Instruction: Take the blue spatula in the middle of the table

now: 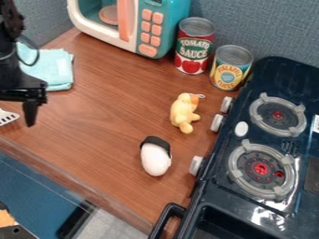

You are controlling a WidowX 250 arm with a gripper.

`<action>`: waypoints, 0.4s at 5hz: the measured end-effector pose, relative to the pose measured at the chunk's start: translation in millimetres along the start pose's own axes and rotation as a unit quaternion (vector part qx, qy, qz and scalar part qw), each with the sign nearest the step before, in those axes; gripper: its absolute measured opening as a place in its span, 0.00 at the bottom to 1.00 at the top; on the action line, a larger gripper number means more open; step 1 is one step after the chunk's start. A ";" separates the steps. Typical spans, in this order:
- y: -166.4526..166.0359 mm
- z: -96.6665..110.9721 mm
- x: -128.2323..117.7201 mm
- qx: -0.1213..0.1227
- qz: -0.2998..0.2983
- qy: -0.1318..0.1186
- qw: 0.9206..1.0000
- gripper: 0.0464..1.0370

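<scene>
One clumsy nudge from the gripper (29, 103) could knock the spatula (7, 117) over the table's front edge (68, 178). I can't tell if the gripper's spread or pressed together.

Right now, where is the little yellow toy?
In the camera view, the yellow toy is just right of centre, between the white egg-shaped thing and the shorter can.

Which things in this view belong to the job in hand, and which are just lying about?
For the job:
- white slotted utensil head, probably the spatula
- table

Lying about:
- toy microwave
- light-blue cloth
- red can
- yellow can
- yellow plush toy
- white egg-shaped object
- toy stove
</scene>
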State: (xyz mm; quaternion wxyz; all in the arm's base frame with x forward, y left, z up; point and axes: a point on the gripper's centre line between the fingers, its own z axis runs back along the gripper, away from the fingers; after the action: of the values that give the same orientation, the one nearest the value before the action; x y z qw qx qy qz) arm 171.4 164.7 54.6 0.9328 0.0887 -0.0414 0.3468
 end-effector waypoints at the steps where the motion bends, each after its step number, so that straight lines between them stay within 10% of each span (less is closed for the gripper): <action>1: 24.9 -3.5 24.0 -0.003 0.072 -0.013 0.997 0.96; 2: 39.0 -10.1 41.8 0.006 0.108 -0.014 0.994 0.96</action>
State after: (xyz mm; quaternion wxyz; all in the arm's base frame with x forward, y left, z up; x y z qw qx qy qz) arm 177.6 222.4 55.8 0.8888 0.0936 -0.0615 0.4444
